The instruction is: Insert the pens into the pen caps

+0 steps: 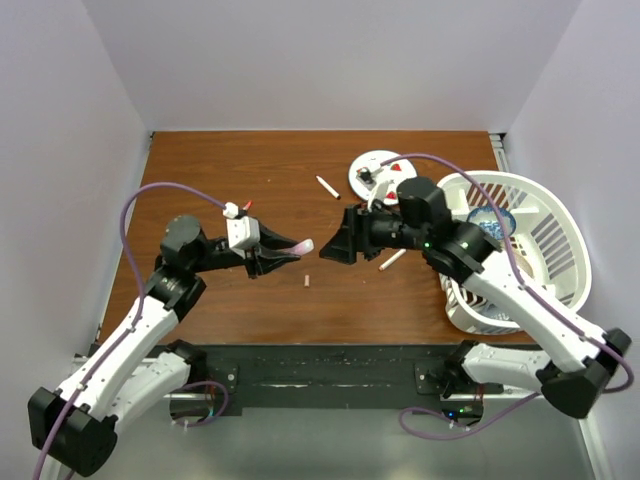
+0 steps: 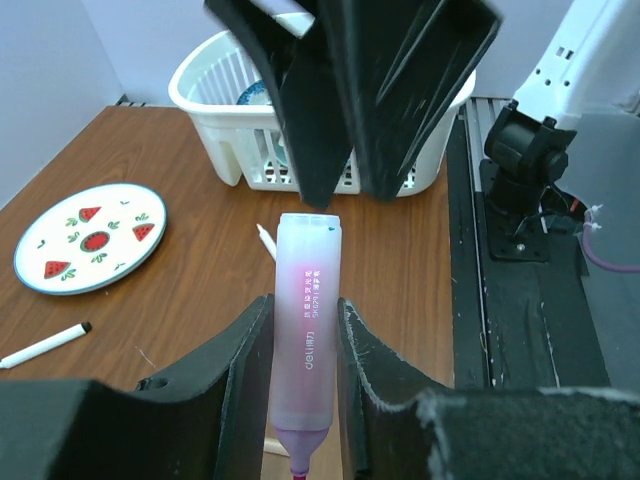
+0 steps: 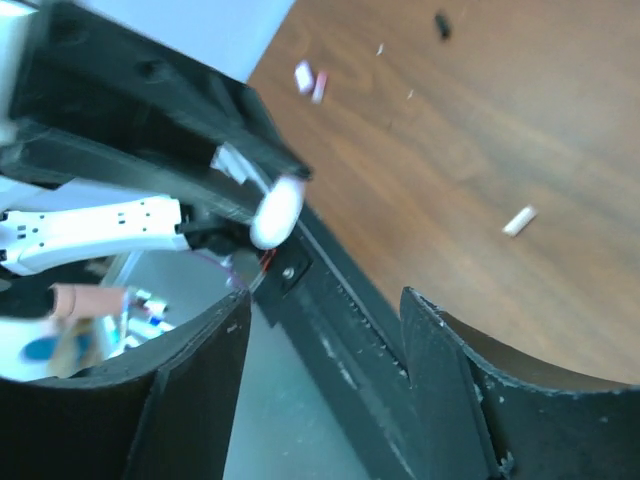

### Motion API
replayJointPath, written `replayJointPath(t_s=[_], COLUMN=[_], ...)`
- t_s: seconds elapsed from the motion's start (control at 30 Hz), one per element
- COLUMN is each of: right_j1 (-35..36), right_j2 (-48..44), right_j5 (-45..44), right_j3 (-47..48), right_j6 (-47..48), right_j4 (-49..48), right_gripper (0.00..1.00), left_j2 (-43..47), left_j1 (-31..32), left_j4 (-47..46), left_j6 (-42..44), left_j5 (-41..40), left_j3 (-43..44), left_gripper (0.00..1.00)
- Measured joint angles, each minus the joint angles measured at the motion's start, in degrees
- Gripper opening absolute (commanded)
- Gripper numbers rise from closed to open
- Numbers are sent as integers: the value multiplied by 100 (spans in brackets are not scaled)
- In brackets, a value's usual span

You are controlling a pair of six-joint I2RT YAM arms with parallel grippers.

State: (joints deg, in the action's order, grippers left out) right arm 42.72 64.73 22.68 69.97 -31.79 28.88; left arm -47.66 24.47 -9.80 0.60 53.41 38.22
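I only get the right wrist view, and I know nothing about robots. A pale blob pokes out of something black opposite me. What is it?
Observer: It is the end of a thick pale pink marker, clamped in the left pincer. The left wrist view shows print along its barrel.
Operator: Are there more pens anywhere?
Observer: Two thin white pens lie on the table, one left of the plate, the other by the right arm.
Operator: What plate?
Observer: It is round and white with watermelon slices painted on it, and it sits near a white basket.
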Motion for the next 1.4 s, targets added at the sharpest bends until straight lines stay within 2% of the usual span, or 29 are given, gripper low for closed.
replayJointPath(t_s=[0.2,0.53,0.63,0.67,0.73,0.83,0.87,0.9,0.93,0.97,1.0,1.03,1.17,1.2,1.23,1.27,1.4], right_j1=[0,0,0,0,4,22,22,22,22,22,22,22,22,22,22,24,22], right_j2=[468,730,1016,1113,1250,1305,1307,1316,1335,1360,1373,1388,1355,1298,1196,1075,120], right_j5=[531,688,686,691,713,699,695,695,695,699,702,704,645,577,466,358,-243], right_j3=[-232,-227,-214,-186,-111,-46,-44,-44,-35,-31,-26,-24,-68,-138,-245,-352,-1198], right_j6=[-459,-739,-769,-774,-787,-846,-876,-883,-881,-881,-883,-883,-870,-870,-868,-863,-828], right_j4=[-286,-669,-656,-638,-621,-612,-610,-614,-616,-621,-623,-632,-835,-927,-999,-1054,-1631], right_gripper=[58,50,39,29,21,14,10,0,0,0,0,0,0,0,0,0,0], left_j2=[-101,-321,-363,-374,-407,-437,-435,-435,-435,-435,-435,-437,-439,-442,-448,-459,-605], left_j1=[15,85,85,85,83,83,83,83,83,79,79,79,101,107,111,111,118], left_j4=[262,481,481,494,570,621,619,619,629,647,664,682,660,610,551,470,490], left_j6=[424,726,765,789,822,885,911,942,953,957,957,951,776,682,509,330,-756], left_j5=[129,133,146,138,81,33,24,20,15,-2,-31,-74,-404,-529,-656,-798,-1749], left_j3=[-52,-52,-52,-52,-52,-52,-52,-52,-52,-52,-52,-52,-31,-28,-28,-28,197], left_gripper=[0,0,0,0,0,0,0,0,0,2,13,40,66,79,97,100,100])
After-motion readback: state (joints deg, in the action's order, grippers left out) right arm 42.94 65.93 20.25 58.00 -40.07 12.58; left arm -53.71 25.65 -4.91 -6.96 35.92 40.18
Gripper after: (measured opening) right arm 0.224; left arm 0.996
